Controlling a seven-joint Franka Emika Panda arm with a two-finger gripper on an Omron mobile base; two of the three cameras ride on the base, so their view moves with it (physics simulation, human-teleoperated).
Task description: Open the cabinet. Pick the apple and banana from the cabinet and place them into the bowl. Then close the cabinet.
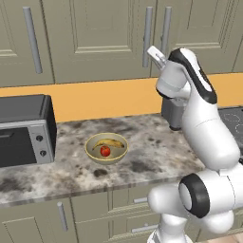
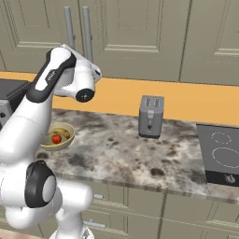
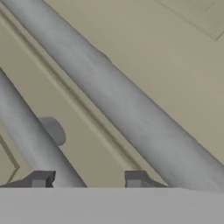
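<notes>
Bowl [image 1: 107, 148] on the counter [image 1: 156, 156] holds apple [image 1: 105, 151] and banana [image 1: 109, 142]. Gripper [image 3: 86, 179] partly open, empty, up at the cabinet [image 1: 109, 33] handles [image 3: 131, 113]; doors look shut. Judgement: closing step; press flat on the panel beside the bars, confirm both doors seat flush.

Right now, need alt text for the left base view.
Apple and banana lie in the bowl on the marble counter. The arm's gripper reaches up to the shut cabinet handles; a toaster oven stands left.
</notes>
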